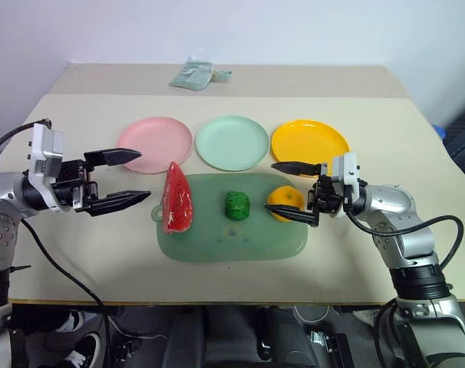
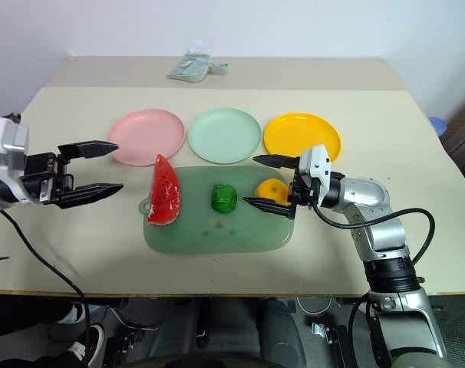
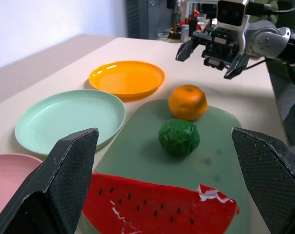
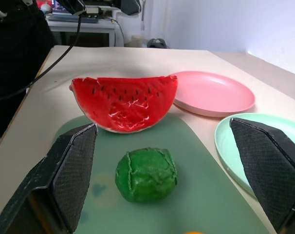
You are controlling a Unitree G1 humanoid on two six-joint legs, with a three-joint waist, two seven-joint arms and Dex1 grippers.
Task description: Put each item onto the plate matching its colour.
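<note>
A red watermelon wedge (image 1: 177, 201), a dark green lumpy vegetable (image 1: 236, 205) and an orange fruit (image 1: 285, 201) lie in a row on the translucent green board (image 1: 232, 239). Behind the board stand the pink plate (image 1: 156, 143), the mint green plate (image 1: 232, 142) and the yellow-orange plate (image 1: 309, 142), all bare. My left gripper (image 1: 143, 175) hovers open left of the wedge, pointing right, holding nothing. My right gripper (image 1: 271, 186) is open too, pointing left over the board's right end; its lower finger crosses in front of the orange fruit without gripping it.
A pale green folded pouch (image 1: 192, 74) lies at the table's far edge. The beige table (image 1: 87, 253) has bare room on both sides of the board and along its front edge. A blue object (image 1: 440, 132) shows past the right edge.
</note>
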